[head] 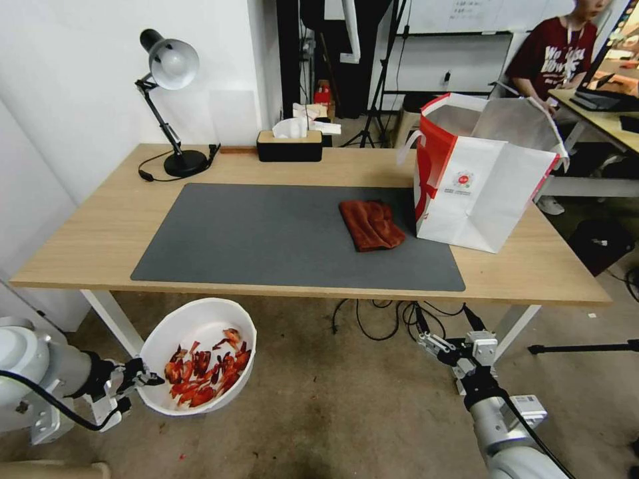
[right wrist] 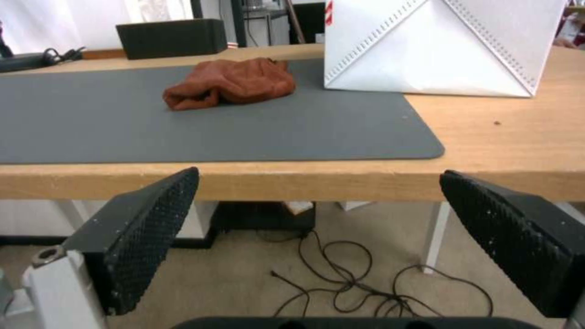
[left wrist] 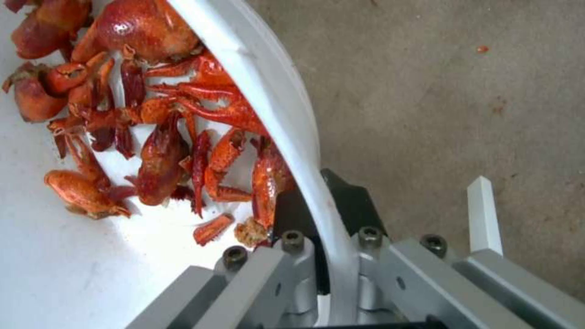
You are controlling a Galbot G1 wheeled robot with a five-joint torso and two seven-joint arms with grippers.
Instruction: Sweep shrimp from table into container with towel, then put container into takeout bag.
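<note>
Left claw [head: 136, 386] pinched the container [head: 193, 319] rim below the surface [head: 100, 233] edge, shrimp [head: 203, 372] inside; right claw [right wrist: 317, 237] hung open, empty. Tilting toward the takeout bag [head: 486, 186] might spill them.

only print on task items: small round red logo on the white front of the takeout bag [head: 486, 193], with a line of tiny red text under it, too small to read. white lettering on a person's dark red shirt in the background, partly hidden, not legible. whiteboard behind has faint marks, unreadable. nothing else carries text.
</note>
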